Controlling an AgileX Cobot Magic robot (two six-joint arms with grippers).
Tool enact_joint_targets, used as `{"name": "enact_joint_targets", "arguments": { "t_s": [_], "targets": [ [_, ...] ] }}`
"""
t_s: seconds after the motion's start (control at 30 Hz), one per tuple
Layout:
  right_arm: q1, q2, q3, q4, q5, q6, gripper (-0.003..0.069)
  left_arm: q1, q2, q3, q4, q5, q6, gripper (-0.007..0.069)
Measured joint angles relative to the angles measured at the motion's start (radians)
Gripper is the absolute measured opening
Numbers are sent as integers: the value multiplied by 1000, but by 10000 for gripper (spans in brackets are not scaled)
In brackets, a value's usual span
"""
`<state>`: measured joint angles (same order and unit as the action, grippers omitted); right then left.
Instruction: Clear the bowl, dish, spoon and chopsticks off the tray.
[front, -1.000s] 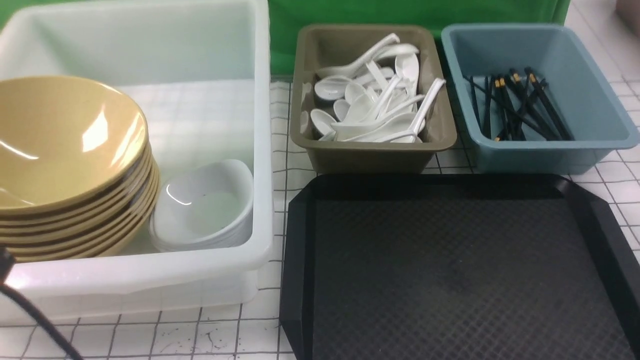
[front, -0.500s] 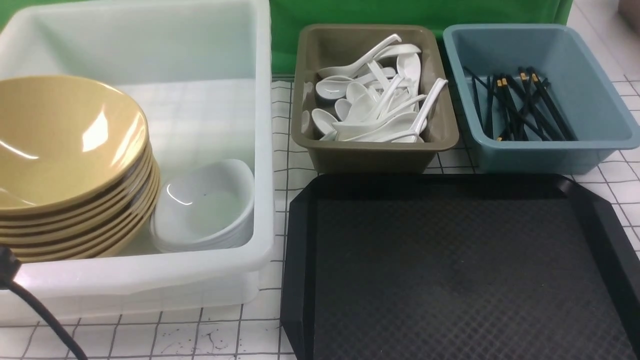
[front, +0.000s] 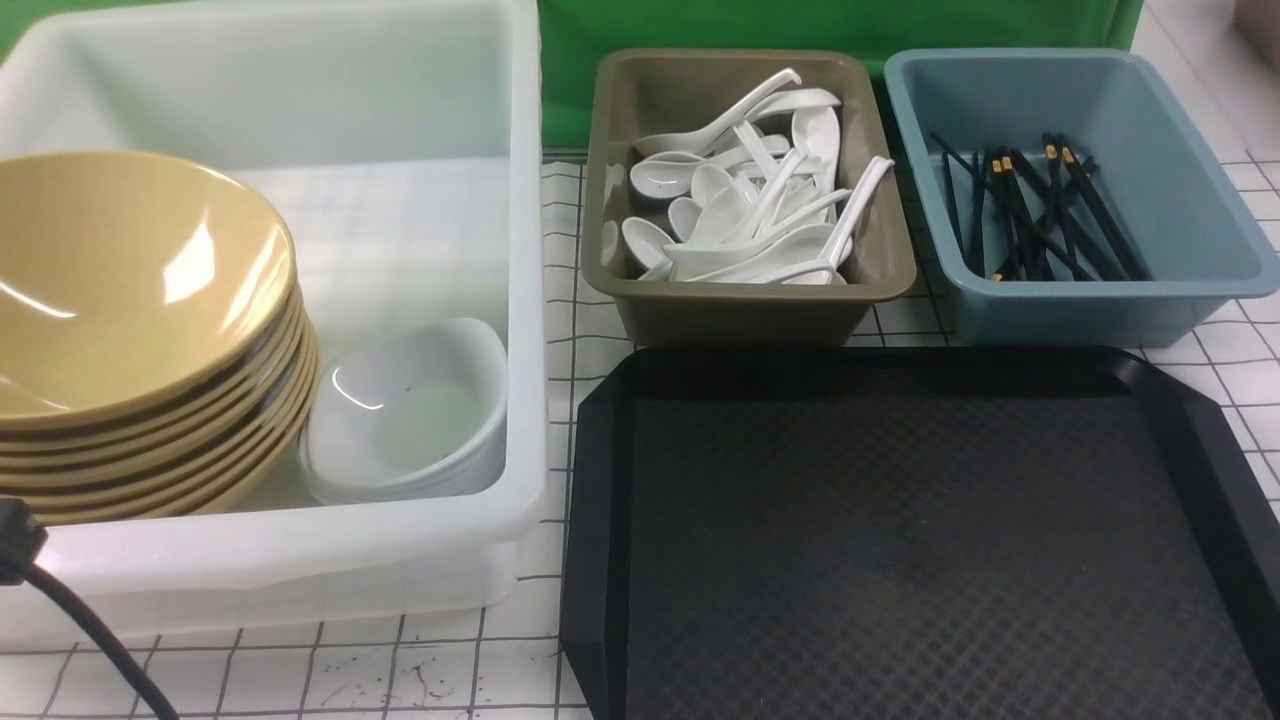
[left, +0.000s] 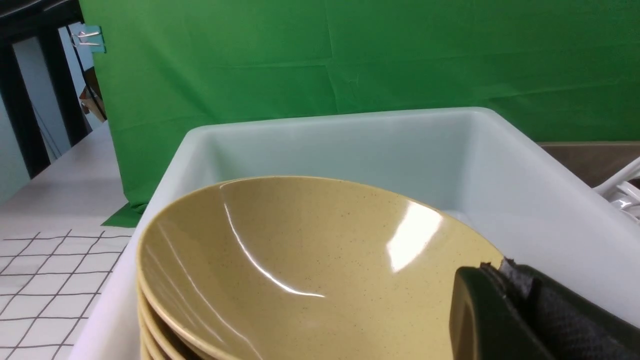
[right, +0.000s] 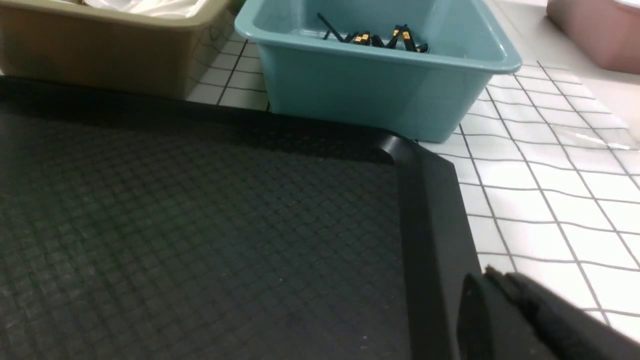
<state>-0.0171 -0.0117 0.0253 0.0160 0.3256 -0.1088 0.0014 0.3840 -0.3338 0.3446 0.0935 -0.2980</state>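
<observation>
The black tray (front: 900, 540) lies bare at the front right, with nothing on it; it also shows in the right wrist view (right: 200, 225). A mustard-yellow bowl (front: 120, 280) tops a stack of several in the white tub (front: 525, 300). The white dish (front: 410, 410) tops a small stack beside them. Several white spoons (front: 740, 200) lie in the olive tub (front: 740, 315). Black chopsticks (front: 1030, 215) lie in the blue tub (front: 1080, 310). My left gripper (left: 492, 265) is shut and empty, in front of the bowls. My right gripper (right: 492, 274) is shut and empty above the tray's right rim.
Both grippers are out of the front view; a black cable (front: 60, 620) crosses its lower left corner. A white gridded cloth (front: 420, 670) covers the table. A pinkish tub (right: 595, 30) stands beyond the blue tub (right: 375, 85). A green backdrop (left: 350, 60) hangs behind.
The black cable at the lower left has shifted slightly. The tubs and the tray stay as they were.
</observation>
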Motion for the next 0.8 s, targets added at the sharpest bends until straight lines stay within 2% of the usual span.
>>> {"name": "enact_joint_targets", "arguments": {
  "t_s": [0.57, 0.67, 0.73, 0.8],
  "targets": [
    [0, 0, 0, -1, 2, 0, 62, 0, -3, 6, 0, -4, -1, -13],
    [0, 0, -1, -2, 3, 0, 67, 14, -64, 47, -5, 10, 5, -13],
    [0, 0, -1, -2, 4, 0, 70, 44, -163, 99, -67, 60, 13, -13],
    [0, 0, -1, -2, 4, 0, 72, 60, -242, 164, -182, 81, 57, -13]
  ]
}}
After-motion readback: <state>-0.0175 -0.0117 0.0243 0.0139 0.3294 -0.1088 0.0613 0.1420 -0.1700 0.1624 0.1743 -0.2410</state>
